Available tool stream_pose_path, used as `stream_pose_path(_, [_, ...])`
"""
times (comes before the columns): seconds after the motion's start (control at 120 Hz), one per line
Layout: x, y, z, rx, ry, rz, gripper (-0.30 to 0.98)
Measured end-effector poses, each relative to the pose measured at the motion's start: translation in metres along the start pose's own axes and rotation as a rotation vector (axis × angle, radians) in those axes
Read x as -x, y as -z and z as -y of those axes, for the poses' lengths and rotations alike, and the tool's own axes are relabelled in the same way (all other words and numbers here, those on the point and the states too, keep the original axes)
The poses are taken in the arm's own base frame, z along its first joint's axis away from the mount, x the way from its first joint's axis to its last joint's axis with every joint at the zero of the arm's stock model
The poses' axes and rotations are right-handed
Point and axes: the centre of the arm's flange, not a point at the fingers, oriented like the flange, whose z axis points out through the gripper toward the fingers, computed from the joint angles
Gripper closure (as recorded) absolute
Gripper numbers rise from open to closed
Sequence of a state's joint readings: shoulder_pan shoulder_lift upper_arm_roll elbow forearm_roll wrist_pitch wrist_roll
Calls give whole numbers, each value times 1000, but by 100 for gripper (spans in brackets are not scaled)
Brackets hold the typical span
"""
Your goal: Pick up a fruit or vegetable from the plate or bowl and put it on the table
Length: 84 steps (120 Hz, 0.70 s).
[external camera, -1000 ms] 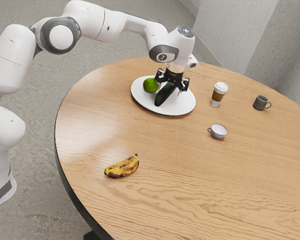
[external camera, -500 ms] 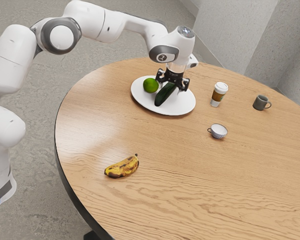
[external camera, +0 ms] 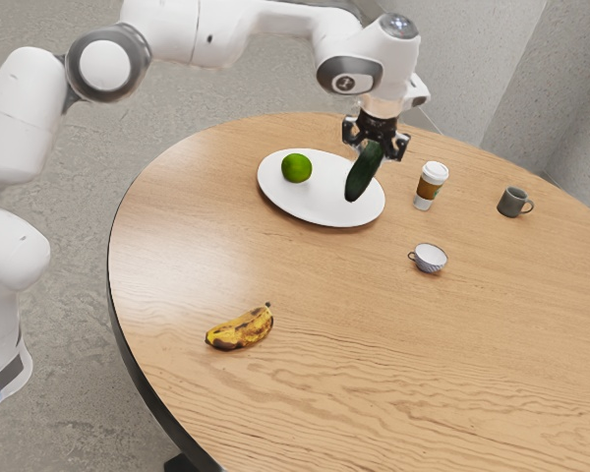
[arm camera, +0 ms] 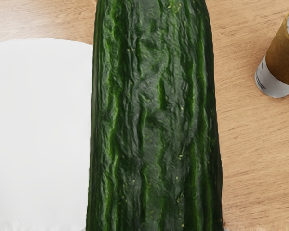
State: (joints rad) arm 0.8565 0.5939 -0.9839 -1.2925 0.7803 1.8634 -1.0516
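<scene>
My gripper is shut on the dark green cucumber, holding it up in the air at the plate's side nearest the coffee cup. The cucumber hangs tilted, its lower end in front of the white plate. A green lime-like fruit rests on the plate. In the wrist view the cucumber is large and close under the hand, with the plate beside it and the wooden table below.
Beyond the plate stands a paper coffee cup, also seen in the wrist view as a brown and white cup. A small white cup and a dark mug are farther right. A spotted banana lies on the table.
The hand has risen and moved toward the exterior view's right, lifting the cucumber off the plate. The green fruit and the plate have stayed where they were.
</scene>
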Motion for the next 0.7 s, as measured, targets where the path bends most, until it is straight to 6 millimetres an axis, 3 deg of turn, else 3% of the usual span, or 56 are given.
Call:
stream_pose_path(0.15, [64, 79, -48, 110, -44, 128, 47])
stream_pose_path(0.208, [108, 102, -77, 139, -97, 190, 46])
stream_pose_path(0.283, [162, 118, -108, 152, -168, 253, 45])
stream_pose_path(0.5, [268, 97, -166, 87, -292, 343, 44])
stream_pose_path(0.567, [280, 90, -171, 80, -298, 356, 30])
stream_pose_path(0.7, [281, 84, -173, 78, -291, 335, 12])
